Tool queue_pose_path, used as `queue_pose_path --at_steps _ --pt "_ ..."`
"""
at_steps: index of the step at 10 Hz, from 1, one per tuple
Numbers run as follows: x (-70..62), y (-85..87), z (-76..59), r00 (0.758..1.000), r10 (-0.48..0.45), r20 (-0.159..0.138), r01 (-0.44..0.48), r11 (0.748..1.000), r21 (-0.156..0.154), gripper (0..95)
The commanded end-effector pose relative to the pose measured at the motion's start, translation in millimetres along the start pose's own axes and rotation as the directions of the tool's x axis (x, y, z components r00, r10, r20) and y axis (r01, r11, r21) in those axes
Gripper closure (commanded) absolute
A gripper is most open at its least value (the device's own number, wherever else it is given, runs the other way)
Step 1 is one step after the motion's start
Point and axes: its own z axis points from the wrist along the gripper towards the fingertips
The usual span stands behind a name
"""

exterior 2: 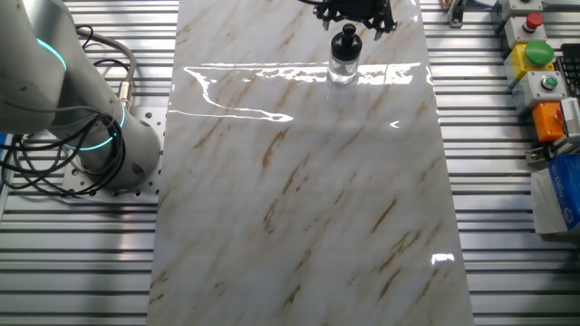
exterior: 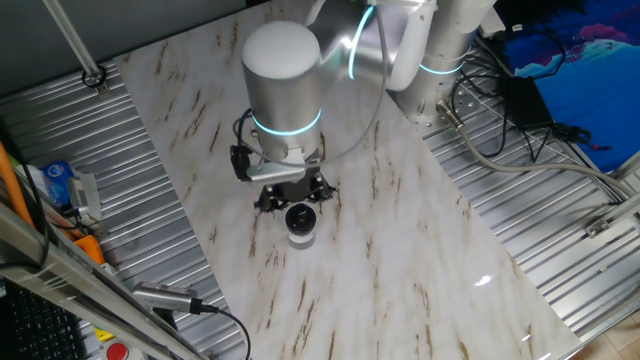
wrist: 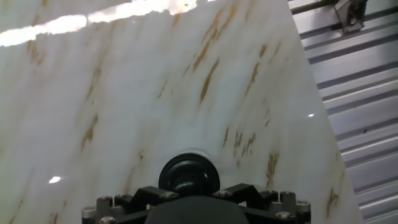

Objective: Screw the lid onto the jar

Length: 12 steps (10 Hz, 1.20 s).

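While arm hangs over marble table (exterior: 420,250), gripper (exterior: 293,192) sits just above and behind lid (exterior: 300,216), at about 12 o'clock from it in one fixed view. Lid rests on top of jar (exterior: 300,237); jar stands upright on table. In other fixed view, jar (exterior 2: 342,68) is at far end of table, lid (exterior 2: 343,39) on its mouth, gripper (exterior 2: 355,13) above. Hand view: lid (wrist: 188,174) at 6 o'clock, fingers hidden; cannot tell whether claw is spread or pinching.
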Motion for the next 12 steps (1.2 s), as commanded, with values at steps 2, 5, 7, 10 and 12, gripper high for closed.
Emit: queue_pose_path --at_steps 2,5,7,10,12 --pt "-0.7 -5.0 -9.4 1.0 -0.001 -0.007 0.001 1.0 -0.006 0.0" --pt "-2.5 -8.3 -12.8 1.0 0.004 -0.006 -0.004 1.0 -0.01 0.0" --pt "-3.5 -9.9 -14.1 1.0 0.005 -0.007 -0.005 1.0 -0.011 0.0" --pt "-4.5 -11.7 -15.5 1.0 0.006 -0.007 -0.006 1.0 -0.013 0.0" --pt "-4.1 -12.4 -18.0 1.0 0.005 -0.008 -0.005 1.0 -0.014 0.0"
